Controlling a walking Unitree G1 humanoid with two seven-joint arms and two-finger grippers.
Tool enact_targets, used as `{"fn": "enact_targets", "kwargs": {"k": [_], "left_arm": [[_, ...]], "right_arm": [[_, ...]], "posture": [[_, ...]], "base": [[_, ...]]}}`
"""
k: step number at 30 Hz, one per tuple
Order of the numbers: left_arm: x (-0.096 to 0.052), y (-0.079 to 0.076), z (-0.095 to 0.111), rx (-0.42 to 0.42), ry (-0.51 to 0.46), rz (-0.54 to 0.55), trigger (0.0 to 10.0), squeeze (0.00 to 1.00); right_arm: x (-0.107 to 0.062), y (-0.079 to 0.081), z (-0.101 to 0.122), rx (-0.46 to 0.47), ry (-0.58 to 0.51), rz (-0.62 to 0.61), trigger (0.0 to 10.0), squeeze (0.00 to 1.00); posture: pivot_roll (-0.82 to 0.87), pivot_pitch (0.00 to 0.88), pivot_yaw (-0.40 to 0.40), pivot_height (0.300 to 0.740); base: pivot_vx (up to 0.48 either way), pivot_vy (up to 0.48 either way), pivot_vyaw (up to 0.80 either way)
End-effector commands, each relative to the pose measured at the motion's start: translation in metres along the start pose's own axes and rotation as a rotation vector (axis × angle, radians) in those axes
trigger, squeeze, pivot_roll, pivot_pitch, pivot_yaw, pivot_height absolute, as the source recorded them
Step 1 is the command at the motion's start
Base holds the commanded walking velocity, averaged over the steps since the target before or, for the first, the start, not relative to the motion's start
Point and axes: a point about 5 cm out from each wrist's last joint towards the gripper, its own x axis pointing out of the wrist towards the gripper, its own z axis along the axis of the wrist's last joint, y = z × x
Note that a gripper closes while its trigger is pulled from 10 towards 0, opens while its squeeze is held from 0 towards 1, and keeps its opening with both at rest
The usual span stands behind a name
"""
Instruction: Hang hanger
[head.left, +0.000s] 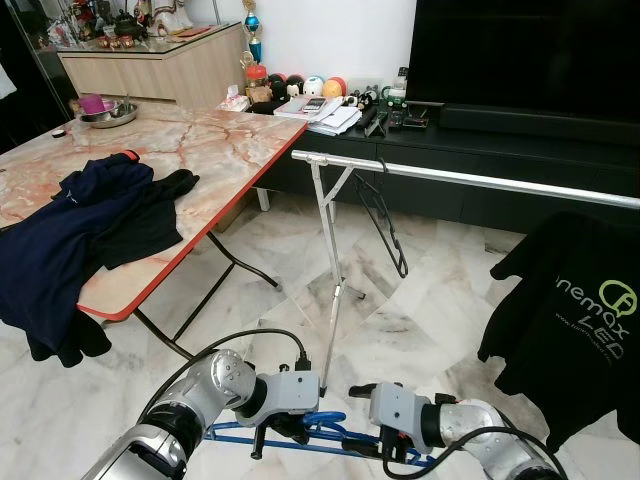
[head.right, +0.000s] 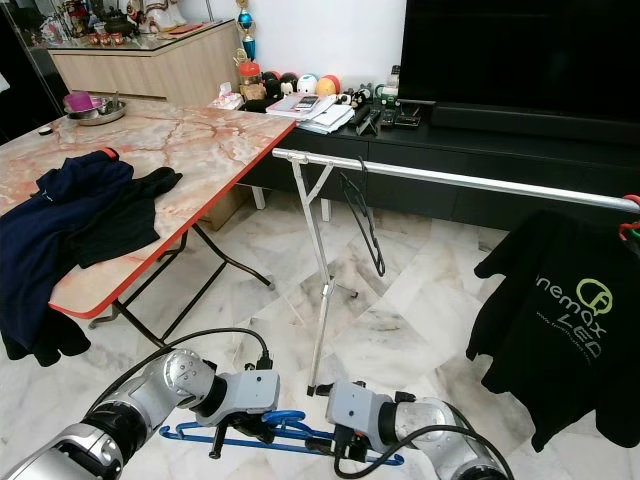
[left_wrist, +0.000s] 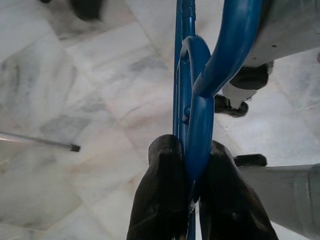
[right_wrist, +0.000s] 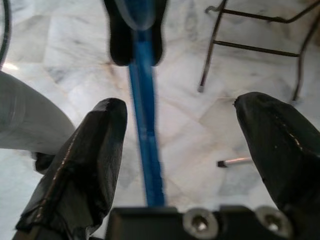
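Note:
A blue plastic hanger (head.left: 300, 441) is held up in front of me, well above the marble floor. My left gripper (left_wrist: 192, 150) is shut on the hanger (left_wrist: 197, 115) near its hook. My right gripper (right_wrist: 181, 102) is open, its fingers (right_wrist: 95, 150) standing on either side of the hanger's blue bar (right_wrist: 147, 145) without touching it. The silver clothes rail (head.left: 470, 180) runs across ahead of me at about chest height. A black wire hanger (head.left: 385, 215) hangs near its left end, and a black T-shirt (head.left: 580, 310) hangs at its right.
A marble-topped folding table (head.left: 200, 140) with dark clothes (head.left: 90, 220) stands on the left. The rail's silver leg (head.left: 328, 300) comes down right in front of my grippers. A low black TV cabinet (head.left: 500, 135) lies behind the rail.

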Motion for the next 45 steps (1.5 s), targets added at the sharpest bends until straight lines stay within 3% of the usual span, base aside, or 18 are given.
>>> {"fn": "enact_targets", "kwargs": {"k": [1,10,25,27,29,30,31,32,33,34,35,36,43,45], "left_arm": [[-0.004,0.004,0.0,0.018,0.012,0.015,10.0,0.0],[-0.01,0.015,0.008,0.022,-0.018,0.054,10.0,0.0],[-0.009,0.013,0.007,0.02,-0.019,0.046,10.0,0.0],[-0.009,0.013,0.008,0.022,-0.021,0.048,10.0,0.0],[-0.009,0.013,0.008,0.023,-0.022,0.049,10.0,0.0],[-0.008,0.013,0.008,0.022,-0.023,0.049,10.0,0.0],[-0.008,0.013,0.008,0.022,-0.023,0.049,10.0,0.0],[-0.008,0.013,0.008,0.021,-0.025,0.049,10.0,0.0],[-0.008,0.014,0.008,0.021,-0.026,0.049,10.0,0.0],[-0.008,0.014,0.009,0.024,-0.027,0.05,10.0,0.0],[-0.008,0.014,0.009,0.024,-0.027,0.05,10.0,0.0],[-0.009,0.015,0.01,0.029,-0.036,0.055,10.0,0.0],[-0.01,0.017,0.014,0.02,-0.072,0.059,10.0,0.0],[-0.01,0.017,0.016,0.022,-0.088,0.059,10.0,0.0]], "right_arm": [[0.003,0.001,0.0,-0.001,0.015,0.029,10.0,0.0],[0.013,0.005,0.0,-0.011,0.061,0.033,10.0,0.0],[0.016,0.002,-0.004,0.007,0.085,-0.081,10.0,0.0],[0.016,0.003,-0.005,0.022,0.089,-0.08,6.3,0.0],[0.016,0.003,-0.005,0.025,0.09,-0.082,6.3,0.0],[0.017,0.004,-0.006,0.039,0.086,-0.087,0.9,0.0],[0.017,0.004,-0.006,0.039,0.086,-0.087,0.9,0.0],[0.018,0.005,-0.006,0.069,0.079,-0.103,2.5,0.0],[0.019,0.005,-0.007,0.076,0.078,-0.107,2.5,0.0],[0.019,0.006,-0.007,0.078,0.083,-0.104,4.9,0.0],[0.019,0.006,-0.007,0.078,0.083,-0.104,4.9,0.0],[0.02,0.007,-0.008,0.078,0.089,-0.097,10.0,0.0],[0.021,0.007,-0.007,0.09,0.082,-0.099,10.0,0.0],[0.02,0.007,-0.007,0.097,0.079,-0.098,5.1,0.0]], "posture": [[0.1,0.0,0.052,0.74],[0.12,0.01,0.046,0.74],[0.12,0.02,0.049,0.74],[0.12,0.02,0.049,0.74],[0.12,0.02,0.049,0.74],[0.12,0.02,0.049,0.74],[0.12,0.02,0.049,0.74],[0.12,0.02,0.047,0.74],[0.12,0.02,0.047,0.74],[0.12,0.021,0.047,0.74],[0.12,0.021,0.047,0.74],[0.13,0.021,0.046,0.74],[0.13,0.025,0.043,0.74],[0.13,0.027,0.043,0.74]], "base": [[0.0,0.0,0.0],[0.0,0.0,0.0],[0.0,0.0,0.0],[0.0,0.0,0.0],[0.0,0.0,0.0],[0.0,0.0,0.0],[0.0,0.0,0.0],[0.0,0.0,0.0],[0.0,0.0,0.0],[0.0,0.0,0.0],[0.0,0.0,0.0],[0.0,0.0,0.0],[0.0,0.0,0.0],[0.0,0.0,0.0]]}}
